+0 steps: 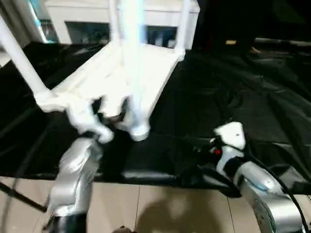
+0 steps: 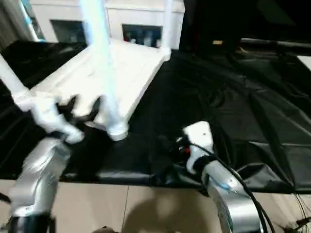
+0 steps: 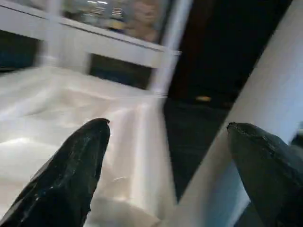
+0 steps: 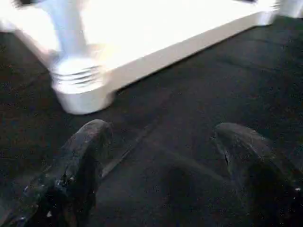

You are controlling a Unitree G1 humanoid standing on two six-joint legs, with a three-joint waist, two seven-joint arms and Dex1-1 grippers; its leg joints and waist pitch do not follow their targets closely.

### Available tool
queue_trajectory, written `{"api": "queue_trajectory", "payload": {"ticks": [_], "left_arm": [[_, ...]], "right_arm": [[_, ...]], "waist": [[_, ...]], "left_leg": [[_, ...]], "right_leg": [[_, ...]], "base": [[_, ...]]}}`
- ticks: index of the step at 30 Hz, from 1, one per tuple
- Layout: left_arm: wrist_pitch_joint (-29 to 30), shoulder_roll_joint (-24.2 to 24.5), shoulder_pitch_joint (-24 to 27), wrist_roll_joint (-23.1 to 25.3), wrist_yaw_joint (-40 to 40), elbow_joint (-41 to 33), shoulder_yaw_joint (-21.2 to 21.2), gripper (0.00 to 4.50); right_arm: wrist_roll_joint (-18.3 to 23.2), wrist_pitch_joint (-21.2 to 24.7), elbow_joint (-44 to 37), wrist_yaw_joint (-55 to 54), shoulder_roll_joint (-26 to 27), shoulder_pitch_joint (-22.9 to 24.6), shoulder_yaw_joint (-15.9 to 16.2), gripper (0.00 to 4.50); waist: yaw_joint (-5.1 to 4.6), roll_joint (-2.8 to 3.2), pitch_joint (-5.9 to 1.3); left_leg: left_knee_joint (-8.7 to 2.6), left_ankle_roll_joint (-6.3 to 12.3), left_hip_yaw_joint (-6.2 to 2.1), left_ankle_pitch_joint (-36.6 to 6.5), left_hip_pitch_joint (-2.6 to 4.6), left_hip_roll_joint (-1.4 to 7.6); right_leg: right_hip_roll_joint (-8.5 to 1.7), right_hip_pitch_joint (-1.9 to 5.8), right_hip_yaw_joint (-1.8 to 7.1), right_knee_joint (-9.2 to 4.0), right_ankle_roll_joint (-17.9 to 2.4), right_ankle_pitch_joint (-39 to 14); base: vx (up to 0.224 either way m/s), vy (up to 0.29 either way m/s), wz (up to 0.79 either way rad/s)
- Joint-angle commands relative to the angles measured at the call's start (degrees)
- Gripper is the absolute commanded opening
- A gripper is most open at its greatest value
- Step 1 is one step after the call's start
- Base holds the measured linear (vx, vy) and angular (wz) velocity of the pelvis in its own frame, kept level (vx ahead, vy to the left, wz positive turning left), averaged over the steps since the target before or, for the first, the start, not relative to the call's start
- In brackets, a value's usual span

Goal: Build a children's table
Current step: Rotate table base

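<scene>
The table top [image 1: 121,77] lies underside up on the black cloth [image 1: 233,87], legs standing in its corner sockets. The left gripper [image 2: 80,109] sits at the near edge beside the near leg [image 2: 104,73], jaws released; a sideways knock could unseat that leg. The right gripper [image 4: 161,165] hovers released over cloth. No containers present.

The white plastic table top [image 1: 124,73] lies upside down on the black cloth. White tube legs stand in its round corner sockets: one at the near corner [image 2: 104,68], one leaning toward 10 o'clock [image 1: 22,60], another toward 1 o'clock [image 1: 183,26].
</scene>
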Motion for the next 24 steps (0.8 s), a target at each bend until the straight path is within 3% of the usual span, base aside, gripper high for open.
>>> {"api": "queue_trajectory", "payload": {"ticks": [1, 4, 5, 10, 12, 15, 16, 17, 20, 23, 24], "left_arm": [[1.33, -0.14, -1.78, -2.39, -5.02, 1.18, -2.44, 4.43], [-0.21, -0.17, -4.11, -0.77, -6.04, 3.85, -4.29, 4.43], [-0.27, -0.20, -4.21, -0.67, -6.03, 3.95, -4.37, 4.43], [-2.11, -2.91, -8.58, 3.49, -4.57, 8.34, -7.97, 4.43], [-5.12, -4.75, -11.66, 6.88, -3.03, 13.44, -10.04, 4.43], [-7.66, -5.73, -14.51, 9.56, -0.84, 19.38, -10.52, 4.43], [-8.58, -5.86, -15.18, 10.21, -0.21, 21.01, -10.42, 4.43], [-8.61, -5.41, -15.34, 10.33, 0.00, 21.68, -10.34, 4.43], [-8.31, -4.57, -14.47, 9.41, -0.30, 20.70, -9.75, 4.43], [-7.09, -3.15, -10.18, 7.25, -1.04, 14.12, -7.54, 4.43], [-6.68, -2.58, -8.03, 6.14, -1.47, 11.05, -6.42, 4.43]], "right_arm": [[-0.35, -0.40, -0.81, 2.70, -1.47, -0.91, 1.27, 3.89], [-0.76, -0.81, -0.07, 2.90, -1.91, -1.08, 1.41, 3.89], [-0.78, -0.82, -0.05, 2.90, -1.92, -1.08, 1.43, 3.89], [-1.66, -0.85, 0.83, 2.78, -2.72, -0.90, 2.59, 3.89], [-2.11, -1.01, 1.37, 2.58, -3.03, -1.01, 3.19, 3.89], [-2.25, -1.01, 1.51, 2.47, -3.20, -1.19, 3.32, 3.89], [-2.20, -1.01, 1.47, 2.44, -3.24, -1.19, 3.21, 3.89], [-2.30, -1.00, 1.40, 2.37, -3.25, -1.13, 3.03, 3.89], [-2.29, -1.01, 1.07, 2.24, -3.29, -0.73, 2.81, 3.89], [-1.96, -1.43, 0.38, 2.34, -3.20, 0.42, 2.92, 3.89], [-1.65, -1.68, 0.33, 2.29, -2.79, 0.77, 3.01, 3.89]], "waist": [[-0.54, -0.49, -3.04], [-0.69, -1.15, -2.75], [-0.70, -1.09, -2.72], [-0.98, -1.41, -2.91], [-1.35, -1.39, -3.02], [-1.36, -0.97, -3.13], [-1.33, -1.20, -3.31], [-1.30, -0.69, -3.42], [-1.55, -0.99, -3.87], [-1.43, -1.31, -4.03], [-1.54, -2.14, -3.89]], "left_leg": [[-5.33, 2.01, -2.34, -7.83, 0.85, 5.64], [-5.40, 1.81, -2.45, -9.43, 0.40, 5.46], [-5.40, 1.78, -2.45, -9.47, 0.44, 5.41], [-5.27, 2.50, -2.44, -7.33, 0.38, 5.42], [-5.21, 3.05, -2.57, -6.02, -0.02, 5.50], [-5.00, 3.70, -2.43, -6.38, 0.57, 5.36], [-4.98, 3.92, -2.52, -5.71, 0.50, 5.56], [-4.99, 4.25, -2.77, -4.20, 0.01, 5.66], [-4.63, 5.86, -2.71, -1.37, -0.25, 5.63], [-4.26, 8.03, -2.57, 1.26, -0.71, 5.69], [-4.28, 8.50, -2.31, 0.90, -0.60, 5.67]], "right_leg": [[-6.10, 1.94, 3.99, -3.44, -9.43, -11.45], [-6.27, 2.04, 4.19, -3.89, -8.11, -17.67], [-6.19, 1.96, 4.19, -3.97, -7.69, -18.52], [-6.13, 2.06, 4.08, -4.10, -7.37, -17.97], [-6.11, 2.35, 3.91, -3.75, -8.25, -15.61], [-5.87, 1.91, 3.97, -4.07, -8.23, -14.64], [-6.06, 2.16, 3.99, -3.78, -8.99, -12.80], [-6.20, 2.53, 3.91, -3.25, -9.82, -10.04], [-6.16, 2.76, 3.82, -2.29, -12.34, -2.42], [-6.44, 2.91, 3.75, -1.73, -14.06, 0.88], [-6.27, 2.67, 3.70, -2.03, -13.99, 0.08]], "base": [[0.000, 0.000, 0.00], [0.000, 0.000, 0.00], [0.000, 0.000, 0.00], [0.000, 0.000, 0.00], [0.000, 0.000, 0.00], [0.000, 0.000, 0.00], [0.000, 0.000, 0.00], [0.000, 0.000, 0.00], [0.000, 0.000, 0.00], [0.000, 0.000, 0.00], [0.000, 0.000, 0.00]]}}
